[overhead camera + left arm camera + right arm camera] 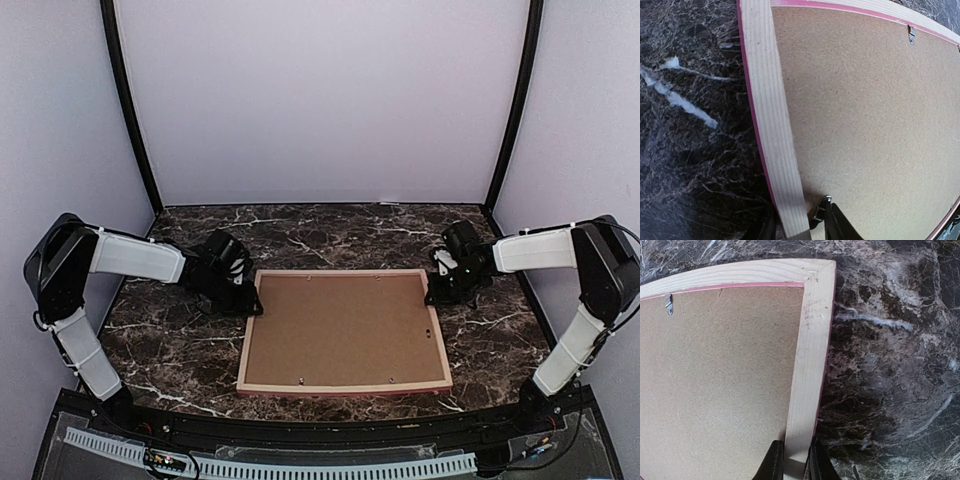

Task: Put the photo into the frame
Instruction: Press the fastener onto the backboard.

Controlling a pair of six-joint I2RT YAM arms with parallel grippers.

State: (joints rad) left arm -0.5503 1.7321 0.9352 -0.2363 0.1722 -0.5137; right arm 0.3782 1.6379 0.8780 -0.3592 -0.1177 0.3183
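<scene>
The frame (pixel 345 387) lies face down on the marble table, pale wood back up, with a pink edge showing. A brown hardboard backing (pixel 340 330) fills its opening. The photo is hidden. My left gripper (pixel 248 300) stands at the frame's left rail (pixel 770 125). Its jaws straddle the rail, and the inner finger (pixel 840 225) is a little off the wood, beside a small metal clip (pixel 819 212). My right gripper (pixel 435 290) is at the right rail (pixel 810 350). Both of its fingers press on that rail, so the right gripper (pixel 795 465) is shut on it.
Small metal tabs (pixel 911 34) (pixel 669 304) sit along the frame's inner edge, over the backing. Dark veined marble (pixel 500 330) surrounds the frame. White walls with black corner posts (pixel 130 110) enclose the back and sides.
</scene>
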